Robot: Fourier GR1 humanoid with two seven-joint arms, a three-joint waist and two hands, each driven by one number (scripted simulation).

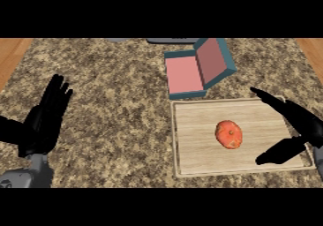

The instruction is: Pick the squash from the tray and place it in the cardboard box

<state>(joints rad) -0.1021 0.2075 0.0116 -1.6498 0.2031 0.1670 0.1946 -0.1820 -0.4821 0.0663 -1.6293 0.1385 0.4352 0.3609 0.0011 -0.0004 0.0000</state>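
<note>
An orange-red squash (pixel 229 134) lies near the middle of a pale wooden tray (pixel 197 163) at the right of the counter. Just behind the tray stands an opened box (pixel 185 75) with a pink inside and teal edges, its lid (pixel 213 59) tilted up to the right. My right hand (pixel 301 126) hovers over the tray's right edge, open, with fingers stretched toward the back and the thumb (pixel 281 151) pointing toward the squash, a short gap away from it. My left hand (pixel 45 117) rests open at the left, fingers up.
The counter top (pixel 112 88) is speckled brown stone, with wood (pixel 9 53) showing at both far sides. A grey object (pixel 172 40) lies at the back edge behind the box.
</note>
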